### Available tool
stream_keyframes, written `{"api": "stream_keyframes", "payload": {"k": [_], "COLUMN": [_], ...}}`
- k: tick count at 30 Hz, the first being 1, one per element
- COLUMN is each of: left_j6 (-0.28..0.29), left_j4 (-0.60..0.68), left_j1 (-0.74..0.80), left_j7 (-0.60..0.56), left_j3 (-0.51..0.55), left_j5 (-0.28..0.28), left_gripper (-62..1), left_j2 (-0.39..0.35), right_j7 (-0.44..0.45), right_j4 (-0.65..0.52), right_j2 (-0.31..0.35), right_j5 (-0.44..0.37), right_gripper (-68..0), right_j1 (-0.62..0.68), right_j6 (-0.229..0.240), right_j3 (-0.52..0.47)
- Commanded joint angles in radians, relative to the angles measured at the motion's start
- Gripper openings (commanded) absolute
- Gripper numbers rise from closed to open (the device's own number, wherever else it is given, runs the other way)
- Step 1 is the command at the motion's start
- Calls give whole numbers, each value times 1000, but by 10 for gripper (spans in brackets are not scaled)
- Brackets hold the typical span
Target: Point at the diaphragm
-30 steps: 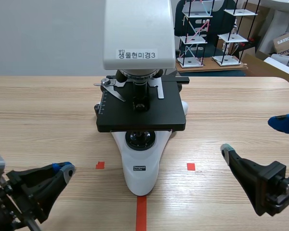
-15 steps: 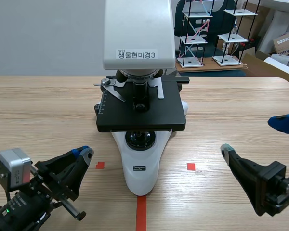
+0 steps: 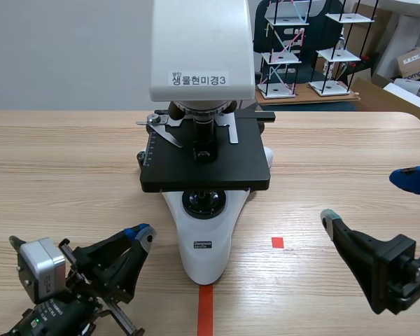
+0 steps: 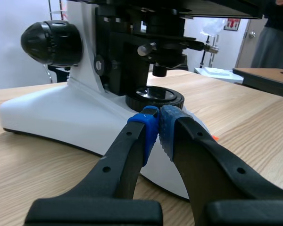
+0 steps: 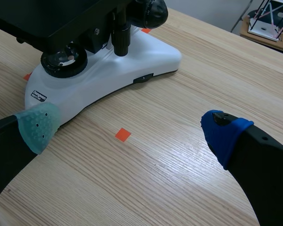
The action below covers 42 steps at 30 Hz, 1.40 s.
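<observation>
Left gripper (image 3: pixel 144 235) has advanced across the wooden table (image 3: pixel 70 175) toward the microscope (image 3: pixel 204 241) base, fingers pressed together on nothing. Right gripper (image 3: pixel 367 198) unchanged: spread wide, empty. We see the diaphragm (image 4: pixel 164 52) under the stage (image 3: pixel 206 168), above the lamp lens (image 3: pixel 204 203). Rod models (image 3: pixel 287 49) stand behind.

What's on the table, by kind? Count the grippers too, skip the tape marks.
Microscope: 1
Robot grippers: 2, the left gripper shut on nothing, the right gripper open
Total: 3
</observation>
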State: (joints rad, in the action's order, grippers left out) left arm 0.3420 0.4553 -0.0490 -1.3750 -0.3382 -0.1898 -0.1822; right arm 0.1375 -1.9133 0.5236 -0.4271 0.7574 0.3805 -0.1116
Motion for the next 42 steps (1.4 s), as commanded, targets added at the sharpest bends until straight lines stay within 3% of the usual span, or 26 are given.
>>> {"api": "stream_keyframes", "payload": {"k": [1,13,42], "left_j6": [3,0,0], "left_j4": [11,-4,-4], "left_j1": [-12,-23,-27], "left_j7": [-26,-27,-24], "left_j3": [1,1,1], "left_j5": [5,-63,-62], "left_gripper": [-566,-566,-567], "left_j2": [13,35,35], "right_j7": [3,3,3], "right_j4": [-10,-10,-10], "right_j2": [0,-1,-1], "right_j5": [-3,-3,-3], "right_gripper": [4,4,4], "right_j1": [-4,-4,-4], "right_j6": [-2,-2,-2], "right_j3": [-10,-10,-10]}}
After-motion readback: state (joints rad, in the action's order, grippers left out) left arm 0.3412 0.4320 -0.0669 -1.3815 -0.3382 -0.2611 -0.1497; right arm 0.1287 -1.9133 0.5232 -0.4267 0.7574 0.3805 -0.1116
